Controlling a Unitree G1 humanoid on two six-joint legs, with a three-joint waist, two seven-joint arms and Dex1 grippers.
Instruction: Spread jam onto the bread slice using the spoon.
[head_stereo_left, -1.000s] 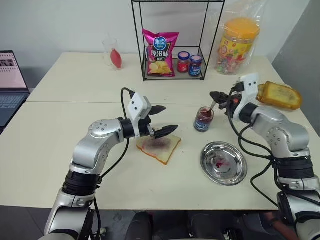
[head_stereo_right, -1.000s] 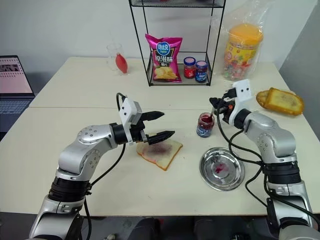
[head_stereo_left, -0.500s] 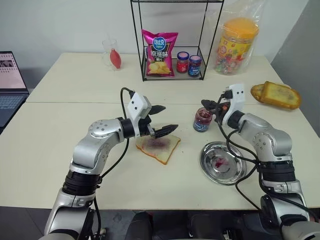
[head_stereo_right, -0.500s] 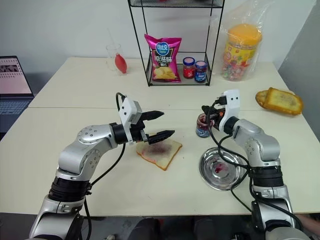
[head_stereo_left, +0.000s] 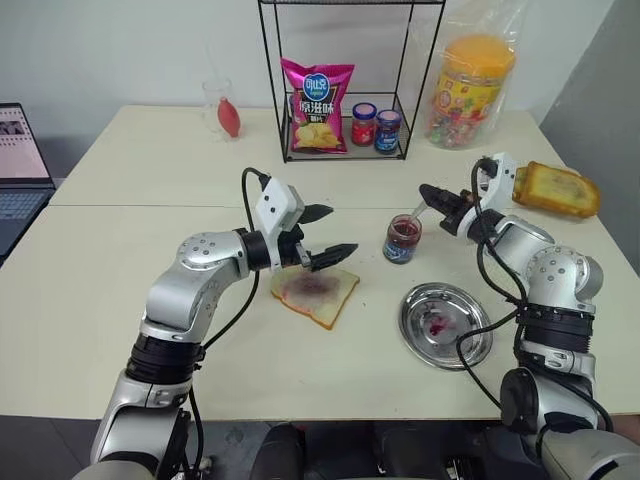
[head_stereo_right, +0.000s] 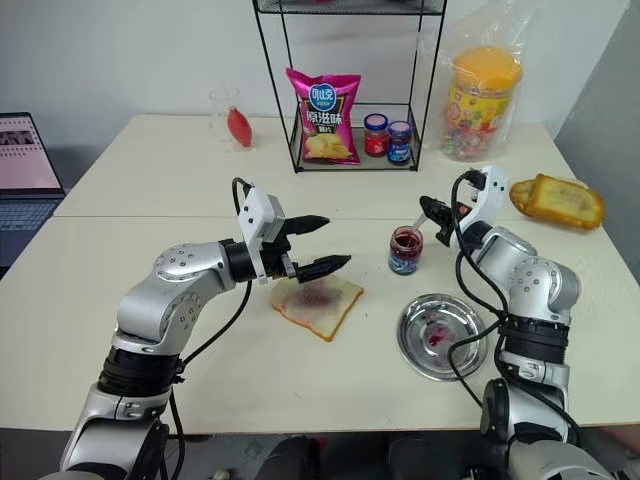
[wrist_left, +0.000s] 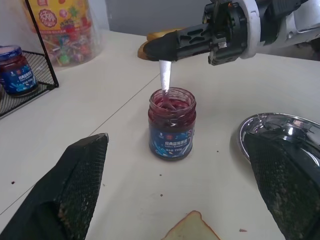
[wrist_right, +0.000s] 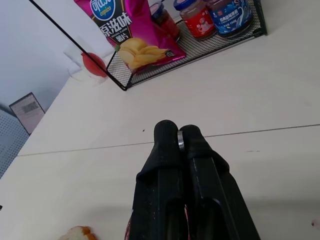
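Spoon (wrist_left: 165, 80) clamped in right end effector (wrist_left: 159, 50), bowl dipped in jam (wrist_left: 171, 122) mid-bench, toward right edge. Scooping step. Left end effector (head_stereo_left: 322, 234) released over bread slice (head_stereo_left: 314, 292), bench centre. Next: lift loaded spoon, carry to slice without dripping.

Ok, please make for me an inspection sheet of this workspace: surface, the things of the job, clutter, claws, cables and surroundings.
Surface: pale table, a seam across it.
Job's things: bread slice flat with a purple smear; jam jar open; spoon dipped into the jar.
Clutter: steel dish with red stains; wire rack holding a chip bag and two small jars; candy tub; toasted bread; glass.
Claws: left claw open above the slice; right claw shut on the spoon.
Cables: black cables looping off both wrists.
Surroundings: laptop at the left, white wall behind.
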